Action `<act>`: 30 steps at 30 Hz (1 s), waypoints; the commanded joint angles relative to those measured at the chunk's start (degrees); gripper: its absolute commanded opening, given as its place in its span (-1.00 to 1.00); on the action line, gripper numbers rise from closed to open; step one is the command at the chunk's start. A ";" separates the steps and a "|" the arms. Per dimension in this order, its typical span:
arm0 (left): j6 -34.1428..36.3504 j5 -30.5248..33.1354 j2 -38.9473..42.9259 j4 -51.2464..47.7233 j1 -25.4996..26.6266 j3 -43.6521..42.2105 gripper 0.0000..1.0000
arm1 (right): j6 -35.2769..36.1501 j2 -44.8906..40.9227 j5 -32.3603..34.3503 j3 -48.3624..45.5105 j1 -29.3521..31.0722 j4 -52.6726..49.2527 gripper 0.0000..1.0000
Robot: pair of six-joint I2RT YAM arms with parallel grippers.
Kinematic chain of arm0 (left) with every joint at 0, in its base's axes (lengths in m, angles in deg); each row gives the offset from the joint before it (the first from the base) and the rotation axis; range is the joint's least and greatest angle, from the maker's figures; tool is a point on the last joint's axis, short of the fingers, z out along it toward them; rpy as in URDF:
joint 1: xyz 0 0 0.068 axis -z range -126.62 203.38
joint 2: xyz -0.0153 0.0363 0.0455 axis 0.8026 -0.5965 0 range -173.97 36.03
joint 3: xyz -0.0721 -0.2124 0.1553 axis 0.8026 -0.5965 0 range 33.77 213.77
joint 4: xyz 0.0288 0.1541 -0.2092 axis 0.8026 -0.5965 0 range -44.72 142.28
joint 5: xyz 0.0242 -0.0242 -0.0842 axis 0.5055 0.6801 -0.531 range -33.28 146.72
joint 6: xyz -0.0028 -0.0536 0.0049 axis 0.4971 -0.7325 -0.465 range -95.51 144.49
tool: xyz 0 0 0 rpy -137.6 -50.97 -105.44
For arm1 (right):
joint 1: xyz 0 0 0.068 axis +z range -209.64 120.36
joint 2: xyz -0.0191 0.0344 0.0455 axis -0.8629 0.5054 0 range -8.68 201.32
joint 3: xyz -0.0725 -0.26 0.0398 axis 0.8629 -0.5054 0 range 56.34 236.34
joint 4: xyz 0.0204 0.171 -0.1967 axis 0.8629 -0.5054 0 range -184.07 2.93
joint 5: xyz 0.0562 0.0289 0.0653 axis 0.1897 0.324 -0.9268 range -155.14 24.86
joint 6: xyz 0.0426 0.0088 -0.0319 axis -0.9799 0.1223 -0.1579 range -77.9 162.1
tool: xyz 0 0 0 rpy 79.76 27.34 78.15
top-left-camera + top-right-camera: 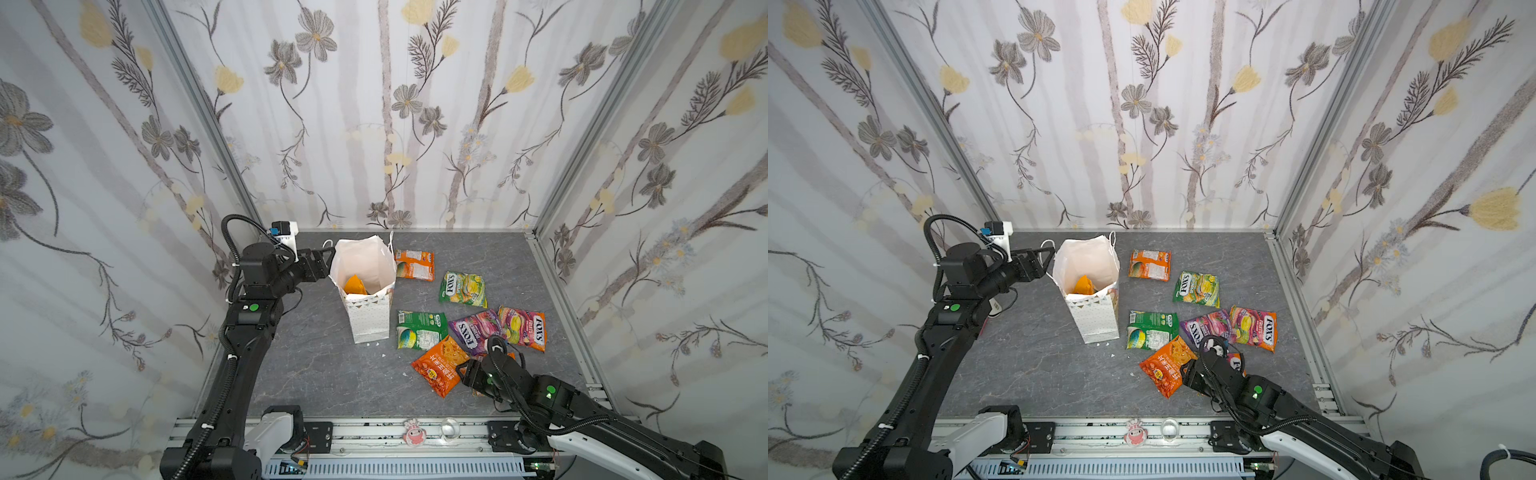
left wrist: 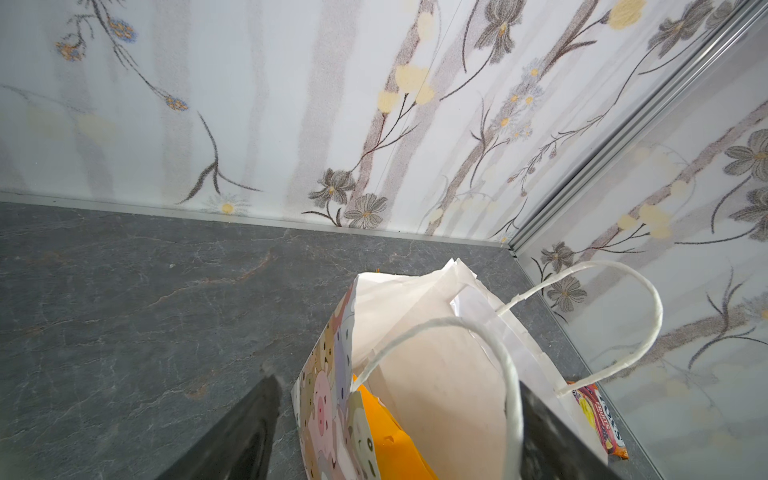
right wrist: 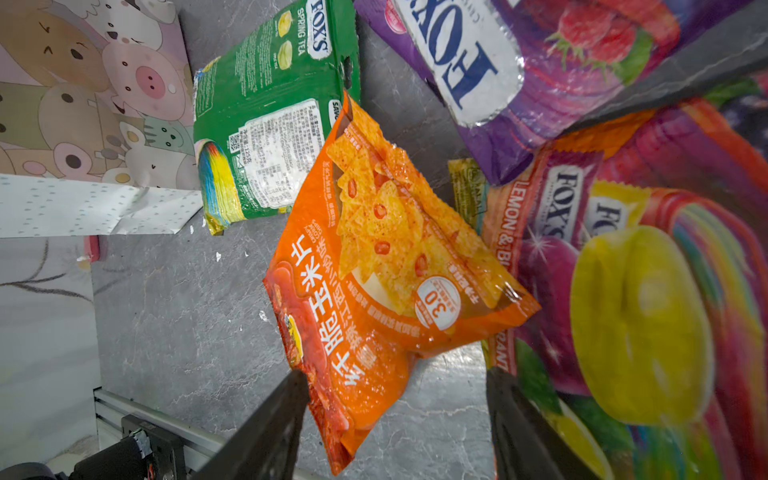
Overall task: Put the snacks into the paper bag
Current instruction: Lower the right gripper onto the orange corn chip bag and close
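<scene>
Though creased, the white dotted paper bag (image 1: 370,322) stands open.

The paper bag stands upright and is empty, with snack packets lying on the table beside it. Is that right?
Not empty: an orange-yellow packet lies inside the paper bag, seen in both top views. The rest holds: the bag stands upright, with snack packets lying on the table beside it.
</scene>
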 commanded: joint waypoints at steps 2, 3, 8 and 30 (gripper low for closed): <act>-0.55 -1.18 -0.22 2.27 -0.03 0.02 0.69 | 0.31 0.65 -0.72 -1.00 -0.38 3.32 0.36; -0.55 -1.33 -0.22 2.36 0.02 -0.03 0.69 | 0.21 0.54 -0.18 -1.49 -0.43 3.50 0.37; -0.72 -1.31 -0.47 2.36 0.02 -0.03 0.68 | -0.57 -1.03 0.80 -3.44 -0.98 4.16 0.36; -1.16 -1.62 -0.64 2.54 -0.11 -0.08 0.66 | -2.50 -1.47 6.99 -10.26 -1.88 17.34 -0.14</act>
